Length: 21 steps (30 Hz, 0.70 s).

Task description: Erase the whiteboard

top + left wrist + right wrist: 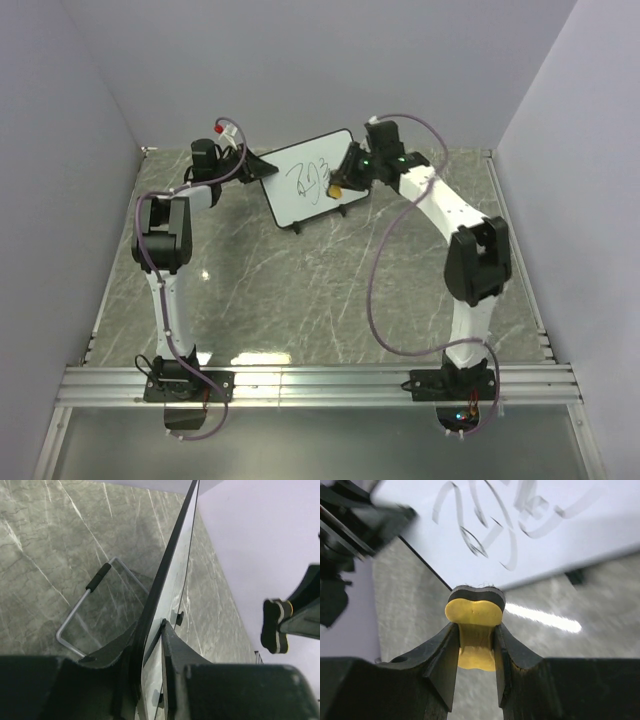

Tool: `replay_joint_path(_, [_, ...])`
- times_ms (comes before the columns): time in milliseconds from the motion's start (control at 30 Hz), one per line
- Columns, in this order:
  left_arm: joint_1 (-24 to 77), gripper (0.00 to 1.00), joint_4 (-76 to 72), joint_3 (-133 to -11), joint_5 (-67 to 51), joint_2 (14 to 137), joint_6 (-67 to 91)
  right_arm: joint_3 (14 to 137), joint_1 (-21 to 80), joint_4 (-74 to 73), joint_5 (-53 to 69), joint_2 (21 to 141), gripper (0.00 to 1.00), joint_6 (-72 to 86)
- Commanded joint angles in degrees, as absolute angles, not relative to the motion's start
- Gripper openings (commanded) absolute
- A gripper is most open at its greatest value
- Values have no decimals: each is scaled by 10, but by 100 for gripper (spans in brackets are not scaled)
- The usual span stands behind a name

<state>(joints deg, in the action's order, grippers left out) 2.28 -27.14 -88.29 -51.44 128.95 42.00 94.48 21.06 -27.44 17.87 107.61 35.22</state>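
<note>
Bracing the whiteboard, eraser lined up at its right edge

I have the whiteboard (pixel 297 203) standing tilted on its wire stand (pixel 80 607) toward the far side of the table (pixel 300 300); black scribbles (pixel 312 177) run across the board's middle, nothing wiped yet as far as I can see.

My left gripper (pixel 150 630) sits at the board's left edge; one finger is behind the black rim and the other is on the white face, pinching the board between them. I read that as a brace; a light board on a thin wire stand would likely skid or tip back under a wipe.

My right gripper (pixel 476 630) is pressed onto the yellow eraser (pixel 472 611), squeezing its narrow waist; the dark felt face points out ahead of the fingers, toward the board. From above, the eraser hangs low at the board's right edge, just right of the scribbles; I cannot tell whether felt and board are touching, since the right wrist view is blurred.

My judgement is that this is the start of the first stroke; setup done, erasing itself all to do.

The next move calls for felt flat on the face, then a sweep leftward from the right edge through the scribbles.

Risks: too much push folds the stand or twists the board out of the left pinch; the eraser could rotate in its waist grip; a long sweep could run into the fingers at the left edge.
</note>
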Motion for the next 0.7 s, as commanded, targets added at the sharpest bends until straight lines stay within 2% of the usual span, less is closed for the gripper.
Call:
replay_joint_path(0, [27, 6, -211, -863, -518, 1273, 366, 1029, 241, -215, 203, 1150, 0, 375])
replay_joint_path(67, [29, 0, -202, -854, -517, 1268, 357, 1094, 252, -209, 205, 1204, 0, 387])
replay_joint_path(267, [37, 0, -186, -804, -508, 1239, 318, 1247, 279, -232, 224, 1322, 0, 414])
replay_joint_path(667, [67, 0, -203, -622, -483, 1150, 272, 1190, 294, -151, 247, 1308, 0, 438])
